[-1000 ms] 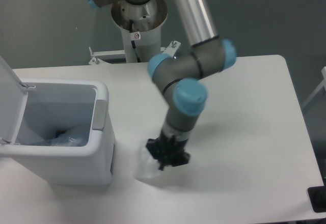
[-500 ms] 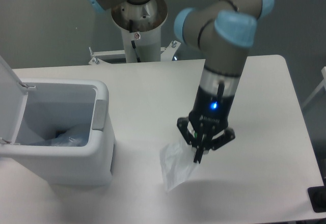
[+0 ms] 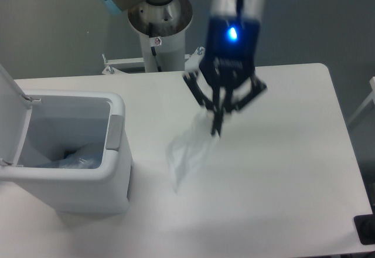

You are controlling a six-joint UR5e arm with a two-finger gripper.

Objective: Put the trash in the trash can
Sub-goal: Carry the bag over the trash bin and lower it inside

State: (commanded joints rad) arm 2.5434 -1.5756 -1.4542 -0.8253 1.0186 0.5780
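Note:
My gripper is shut on the top edge of the clear-white plastic packet, which hangs down and to the left, lifted above the table. The white trash can stands at the left with its flip lid open. The crushed clear bottle lies inside the can at the bottom. The packet hangs to the right of the can, apart from it. The image is motion-blurred around the gripper.
The white table carries the can. The arm's base column stands behind the table's far edge. A dark object sits at the table's front right corner.
The gripper took hold of the packet on the table, then rose with it and moved up and slightly right; the packet now hangs in the air.

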